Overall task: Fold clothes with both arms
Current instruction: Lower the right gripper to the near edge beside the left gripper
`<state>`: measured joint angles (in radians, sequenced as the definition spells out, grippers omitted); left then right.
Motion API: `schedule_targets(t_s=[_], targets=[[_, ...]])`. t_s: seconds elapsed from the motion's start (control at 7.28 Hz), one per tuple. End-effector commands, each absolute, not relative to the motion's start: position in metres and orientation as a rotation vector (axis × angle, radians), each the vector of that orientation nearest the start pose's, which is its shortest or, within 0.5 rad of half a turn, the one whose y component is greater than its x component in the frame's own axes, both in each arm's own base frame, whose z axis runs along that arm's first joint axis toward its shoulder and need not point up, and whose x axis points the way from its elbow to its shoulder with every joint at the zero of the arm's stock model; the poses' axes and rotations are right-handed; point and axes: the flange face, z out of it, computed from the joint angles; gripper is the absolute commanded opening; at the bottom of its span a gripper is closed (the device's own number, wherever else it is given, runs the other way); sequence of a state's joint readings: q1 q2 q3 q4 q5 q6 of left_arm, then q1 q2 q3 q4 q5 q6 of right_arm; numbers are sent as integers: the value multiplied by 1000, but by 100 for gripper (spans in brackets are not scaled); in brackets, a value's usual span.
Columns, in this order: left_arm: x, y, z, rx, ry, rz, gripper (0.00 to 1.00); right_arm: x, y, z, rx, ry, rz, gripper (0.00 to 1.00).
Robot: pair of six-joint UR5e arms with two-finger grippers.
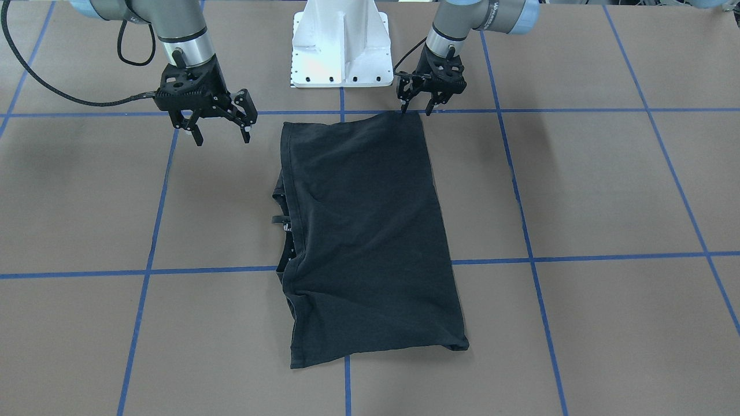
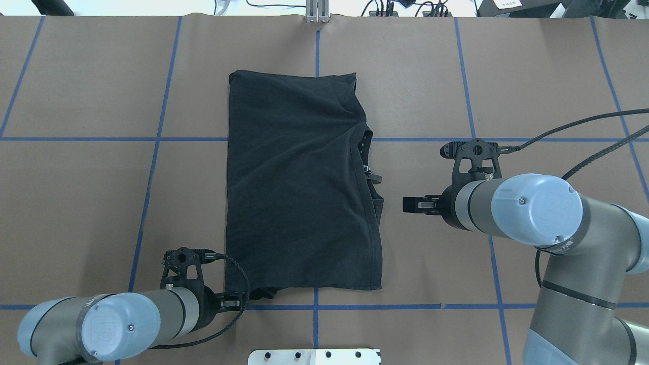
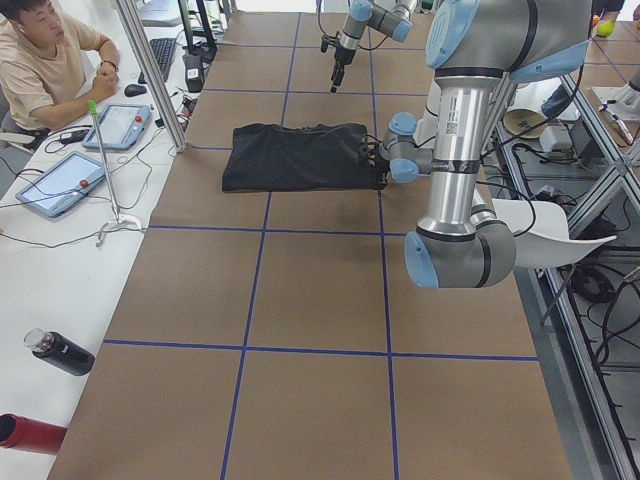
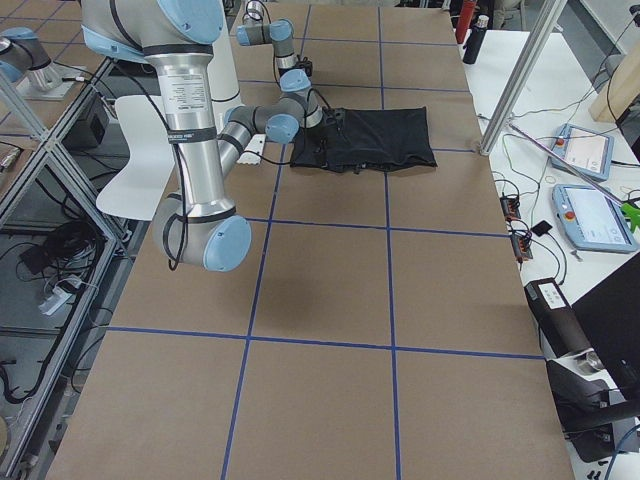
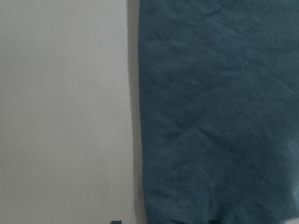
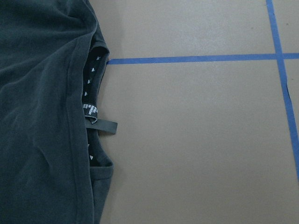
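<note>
The black T-shirt (image 1: pixel 370 231) lies folded into a long rectangle in the middle of the table, plain side up. Its collar and tag (image 6: pixel 96 119) stick out on the side toward my right arm. My left gripper (image 1: pixel 416 108) is low at the shirt's near corner, open, with one fingertip touching the hem. The left wrist view shows the shirt's edge (image 5: pixel 140 116) running between the finger positions. My right gripper (image 1: pixel 222 137) hangs open above bare table, apart from the collar side of the shirt (image 2: pixel 299 187), holding nothing.
The white pedestal base (image 1: pixel 341 52) stands at the table's near edge, just behind the shirt. Blue tape lines (image 2: pixel 152 139) grid the brown tabletop. A seated person (image 3: pixel 45 65) and tablets (image 3: pixel 60 185) are at a side bench, with bottles (image 3: pixel 60 352) nearby.
</note>
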<state>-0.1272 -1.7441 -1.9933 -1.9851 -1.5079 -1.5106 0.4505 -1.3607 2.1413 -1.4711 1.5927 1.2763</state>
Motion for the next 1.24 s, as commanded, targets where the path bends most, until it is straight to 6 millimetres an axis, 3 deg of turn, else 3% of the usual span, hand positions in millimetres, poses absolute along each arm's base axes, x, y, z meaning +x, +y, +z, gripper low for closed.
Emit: schedule_targets(t_s=[0.0, 0.41, 0.69, 0.82, 1.1], targets=[[516, -205, 332, 148, 995, -90, 64, -401, -339, 289, 302, -828, 135, 100], [529, -207, 323, 149, 1008, -90, 62, -401, -338, 288, 301, -828, 134, 100], [529, -207, 322, 149, 1009, -91, 38, -402, -338, 287, 302, -831, 134, 100], [527, -210, 322, 151, 1010, -95, 18, -402, -338, 285, 304, -836, 134, 100], [519, -218, 323, 162, 1009, -112, 0, -402, -339, 285, 304, -836, 134, 100]])
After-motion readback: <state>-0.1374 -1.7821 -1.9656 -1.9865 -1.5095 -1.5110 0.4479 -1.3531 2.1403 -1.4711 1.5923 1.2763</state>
